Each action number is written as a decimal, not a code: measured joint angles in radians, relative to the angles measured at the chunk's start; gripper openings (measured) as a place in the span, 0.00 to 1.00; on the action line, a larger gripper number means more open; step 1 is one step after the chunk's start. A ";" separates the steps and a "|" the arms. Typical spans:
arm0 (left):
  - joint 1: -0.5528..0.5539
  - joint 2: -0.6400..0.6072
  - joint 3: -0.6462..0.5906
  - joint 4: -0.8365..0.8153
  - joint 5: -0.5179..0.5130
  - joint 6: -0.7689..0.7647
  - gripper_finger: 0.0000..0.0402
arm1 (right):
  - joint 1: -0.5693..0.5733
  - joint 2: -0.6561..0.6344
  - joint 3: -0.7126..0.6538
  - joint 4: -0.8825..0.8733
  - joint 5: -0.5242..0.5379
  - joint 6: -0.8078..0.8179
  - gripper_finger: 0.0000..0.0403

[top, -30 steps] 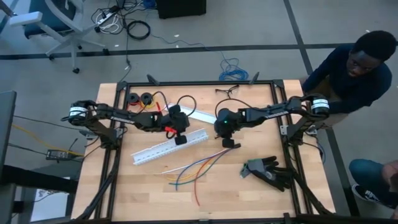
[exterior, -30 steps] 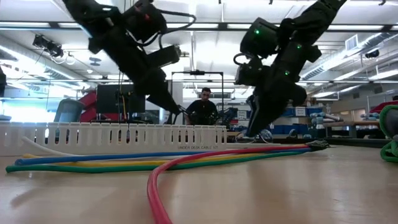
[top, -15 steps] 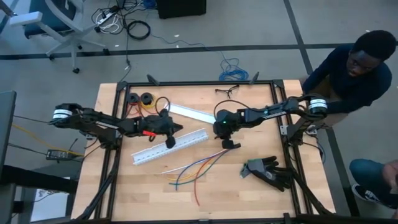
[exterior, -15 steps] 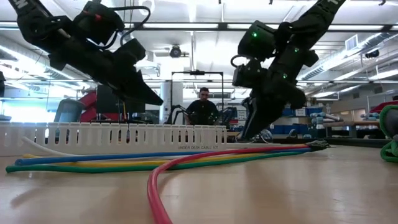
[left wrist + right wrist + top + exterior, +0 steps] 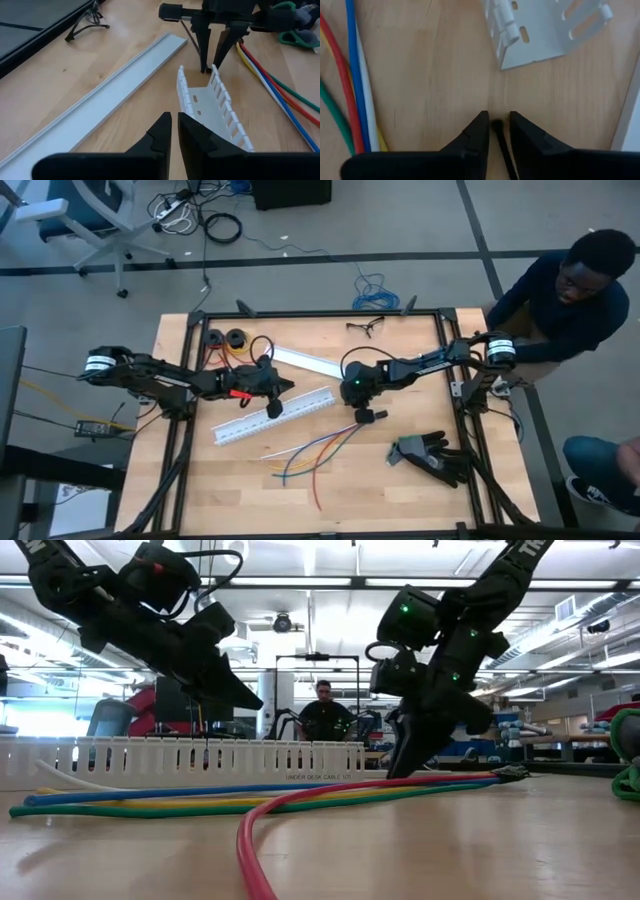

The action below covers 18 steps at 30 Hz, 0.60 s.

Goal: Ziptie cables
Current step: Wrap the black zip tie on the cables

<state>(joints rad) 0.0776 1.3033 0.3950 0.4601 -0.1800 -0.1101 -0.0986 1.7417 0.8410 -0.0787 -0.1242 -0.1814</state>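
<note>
White slotted duct [image 5: 272, 416] lies beside flat cover strip [image 5: 310, 362], with black glove [image 5: 432, 457] near the right edge. Right gripper [image 5: 497, 126] has crept lower since a second ago, fingertips on the wood past the duct's end, closing on the thin black ziptie [image 5: 500, 137]. Cables [image 5: 308, 454], a loose coloured fan, lie just beyond; left gripper [image 5: 174, 120] hovers shut over the duct.

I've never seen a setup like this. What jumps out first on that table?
Two dark arms meet over a wooden table. The right gripper points down near the end of a white slotted duct, its fingers straddling the thin black ziptie. The bright cables fan out just in front of it. The left gripper hovers above the duct with its jaws nearly together, and a black glove lies near the right edge.
</note>
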 joint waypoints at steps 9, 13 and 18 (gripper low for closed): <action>0.000 0.000 0.000 0.009 -0.001 0.000 0.11 | 0.001 -0.020 -0.002 -0.017 0.034 0.023 0.02; 0.000 0.001 0.000 0.027 -0.002 0.000 0.11 | -0.002 -0.059 -0.005 -0.024 0.040 0.031 0.00; 0.000 0.001 0.000 0.061 -0.002 0.001 0.11 | -0.003 -0.149 -0.005 -0.003 0.039 0.033 0.00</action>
<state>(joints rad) 0.0776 1.3041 0.3954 0.5215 -0.1818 -0.1093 -0.1017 1.5924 0.8364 -0.0817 -0.0847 -0.1482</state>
